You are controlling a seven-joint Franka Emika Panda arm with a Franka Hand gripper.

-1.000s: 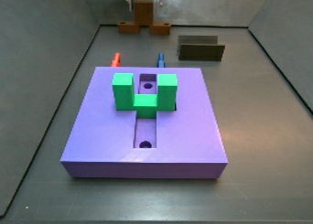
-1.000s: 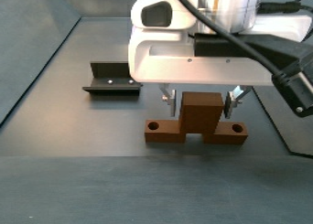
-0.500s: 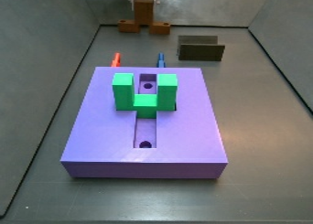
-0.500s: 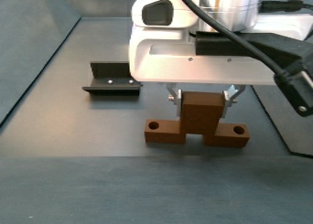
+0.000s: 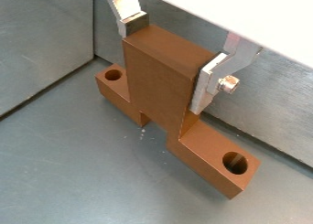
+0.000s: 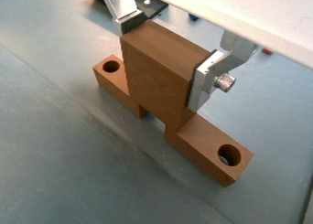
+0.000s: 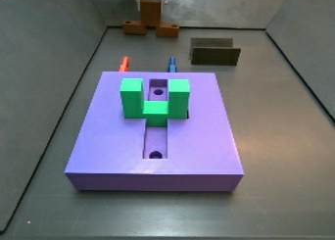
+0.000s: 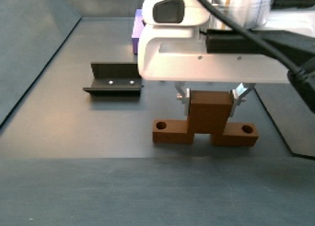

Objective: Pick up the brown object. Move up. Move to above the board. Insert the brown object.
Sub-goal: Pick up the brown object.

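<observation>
The brown object is an orange-brown T-shaped block [image 8: 212, 114] standing with its bar upright and its crosspiece [image 8: 204, 134] low at the floor. It also shows in both wrist views [image 5: 159, 77] [image 6: 159, 77] and at the far end of the floor in a side view [image 7: 153, 27]. My gripper [image 8: 212, 99] is shut on the upright bar, one silver finger [image 5: 210, 81] [image 6: 210, 77] pressed on each side. I cannot tell whether the crosspiece touches the floor. The purple board [image 7: 197, 136] with its green U-shaped block [image 7: 155, 97] lies well away from the gripper [image 7: 155, 7].
A dark L-shaped bracket [image 7: 216, 54] [image 8: 113, 80] stands beside the brown object. A red peg [image 7: 124, 63] and a blue peg [image 7: 171, 63] lie at the board's far edge. Grey walls bound the floor.
The fingers have closed from fully open onto the bar. The gripper and the brown object have shifted slightly sideways in a side view.
</observation>
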